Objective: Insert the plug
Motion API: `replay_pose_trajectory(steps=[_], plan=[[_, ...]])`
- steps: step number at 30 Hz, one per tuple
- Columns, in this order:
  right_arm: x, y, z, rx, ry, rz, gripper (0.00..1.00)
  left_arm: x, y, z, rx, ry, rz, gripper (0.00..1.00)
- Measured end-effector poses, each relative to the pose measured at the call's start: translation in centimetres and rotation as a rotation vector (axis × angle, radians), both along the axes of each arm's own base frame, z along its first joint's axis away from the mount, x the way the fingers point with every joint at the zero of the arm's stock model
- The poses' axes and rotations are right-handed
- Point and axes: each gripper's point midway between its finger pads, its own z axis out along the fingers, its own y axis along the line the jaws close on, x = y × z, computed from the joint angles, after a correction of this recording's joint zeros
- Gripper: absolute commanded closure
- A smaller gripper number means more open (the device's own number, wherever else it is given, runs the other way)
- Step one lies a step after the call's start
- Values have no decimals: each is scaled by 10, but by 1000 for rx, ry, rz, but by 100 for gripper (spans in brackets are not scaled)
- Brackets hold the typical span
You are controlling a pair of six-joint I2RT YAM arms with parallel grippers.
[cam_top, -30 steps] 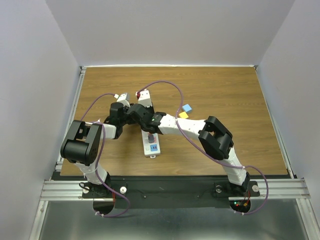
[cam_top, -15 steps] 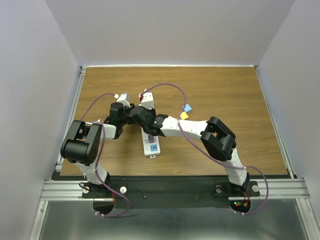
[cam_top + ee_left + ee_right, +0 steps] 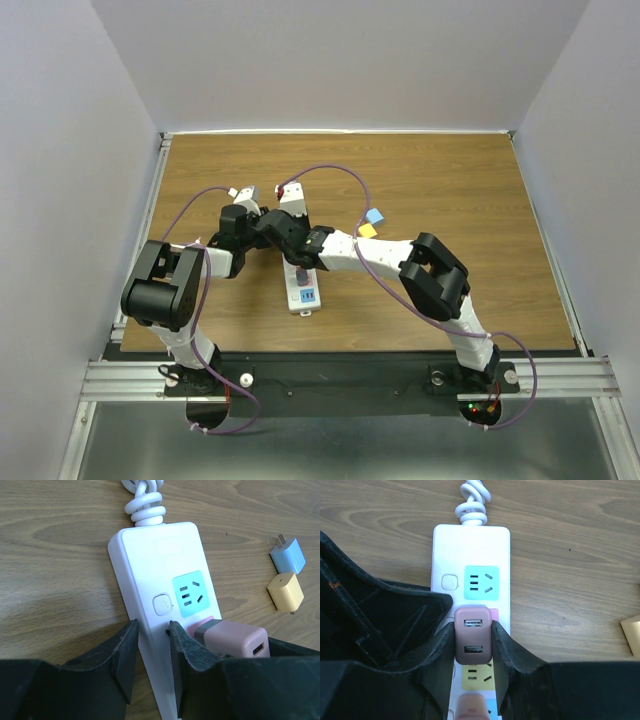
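The plug (image 3: 474, 635) stands upright on the strip (image 3: 470, 545), over its pink socket (image 3: 494, 615). The right claw (image 3: 474, 650) pinches it at both sides, jaws only as wide as the plug's body. This looks like the seating step, but the prongs are hidden, so I cannot tell if they are fully home. The next move likely calls for a straight push down without tilt, then a release. The left claw (image 3: 150, 660) sits astride the strip's left edge, jaws a narrow gap apart; whether it grips or only steadies I cannot tell. The teal socket (image 3: 481, 581) beyond is free. A second pink plug (image 3: 472, 707) fills a nearer socket, close to the claw. A blue plug (image 3: 287, 555) and a yellow plug (image 3: 286, 591) lie on the table (image 3: 60, 530), apart from the strip and out of the way
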Motion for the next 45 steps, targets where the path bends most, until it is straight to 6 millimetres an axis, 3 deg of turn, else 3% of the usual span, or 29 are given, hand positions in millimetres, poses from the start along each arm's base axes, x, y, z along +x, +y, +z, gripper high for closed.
replay_pose_trajectory(steps=[13, 19, 29, 33, 34, 36, 39, 40, 45], plan=[[4, 2, -3, -4, -1, 7, 100, 0, 0, 0, 0, 0, -1, 60], [4, -1, -15, 6, 18, 7, 99, 0, 0, 0, -1, -1, -3, 60], [5, 0, -12, 51, 15, 1, 100, 0, 0, 0, -2, -1, -4, 55], [5, 0, -11, 50, 19, 1, 80, 0, 0, -1, 3, 0, -6, 45], [5, 0, -10, 53, 22, 0, 59, -1, 0, -1, 4, 1, -7, 41], [4, -1, -8, 64, 35, 1, 34, -2, 0, -3, 6, 8, -8, 38], [-9, -19, -27, -12, 117, 6, 27, -3, 1, -4, 10, 13, -8, 32], [-11, -22, -27, -21, 121, 7, 19, -2, 2, -4, 11, 12, -4, 31], [-19, -40, -4, -70, 141, 20, 14, 0, 8, 13, 23, -38, 12, 27]])
